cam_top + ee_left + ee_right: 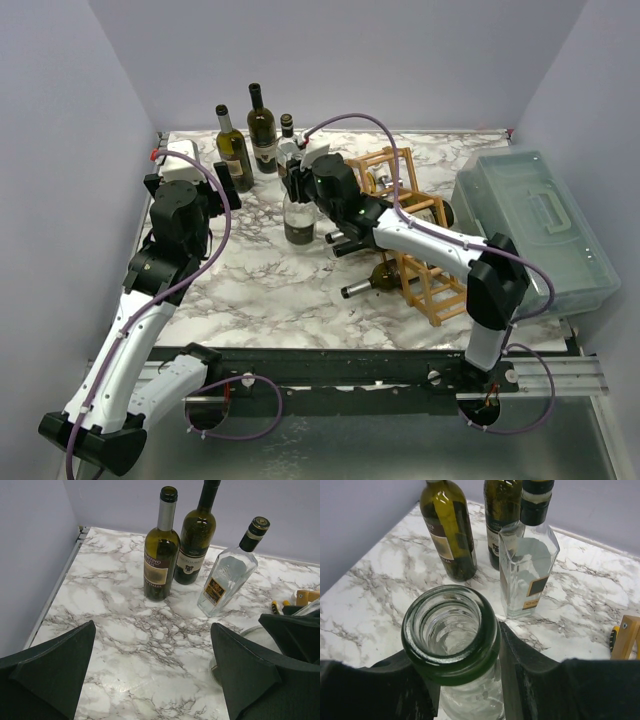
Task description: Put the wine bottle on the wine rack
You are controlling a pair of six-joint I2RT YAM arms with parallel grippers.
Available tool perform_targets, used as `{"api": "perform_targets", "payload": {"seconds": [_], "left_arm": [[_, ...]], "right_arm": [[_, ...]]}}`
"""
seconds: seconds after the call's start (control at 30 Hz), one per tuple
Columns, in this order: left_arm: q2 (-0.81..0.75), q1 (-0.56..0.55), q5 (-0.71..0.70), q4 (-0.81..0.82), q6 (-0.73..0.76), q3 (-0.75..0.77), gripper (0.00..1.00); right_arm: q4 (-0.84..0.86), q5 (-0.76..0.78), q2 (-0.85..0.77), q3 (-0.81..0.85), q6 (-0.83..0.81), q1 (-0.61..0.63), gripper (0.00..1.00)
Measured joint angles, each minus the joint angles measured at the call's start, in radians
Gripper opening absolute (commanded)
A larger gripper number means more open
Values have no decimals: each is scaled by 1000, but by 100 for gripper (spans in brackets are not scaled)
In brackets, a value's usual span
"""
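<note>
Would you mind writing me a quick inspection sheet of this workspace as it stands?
Surface: marble-patterned tabletop, no spills seen.
Job's things: wine bottle upright; wooden wine rack to its right, a green bottle lying in it.
Clutter: two dark wine bottles, clear spirits bottle, lidded plastic box.
Hands: right hand shut on the wine bottle's neck; left hand open, holding nothing.
Cables: purple cables along both arms, no snag seen.
Surroundings: plain walls on three sides.

Clear wine bottle (pixel 298 225) upright; wooden wine rack (pixel 418 300) beside.
</note>
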Motion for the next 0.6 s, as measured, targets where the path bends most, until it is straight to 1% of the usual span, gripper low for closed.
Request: {"api": "perform_targets", "payload": {"seconds": [0.13, 0.27, 0.4, 0.5, 0.6], "left_arm": [[0, 0, 0, 0, 0, 0, 99], [0, 0, 0, 0, -1, 0, 99], [-2, 0, 0, 0, -1, 0, 99], [-6, -2, 0, 0, -1, 0, 99], [-10, -7, 0, 0, -1, 0, 99]], "right_arm": [[-8, -13, -62, 0, 31, 0, 1], [-3, -11, -159, -2, 56, 0, 1], [76, -8, -299, -71, 53, 0, 1], [140, 5, -381, -114, 0, 0, 1], [190, 17, -429, -137, -113, 0, 1]]}}
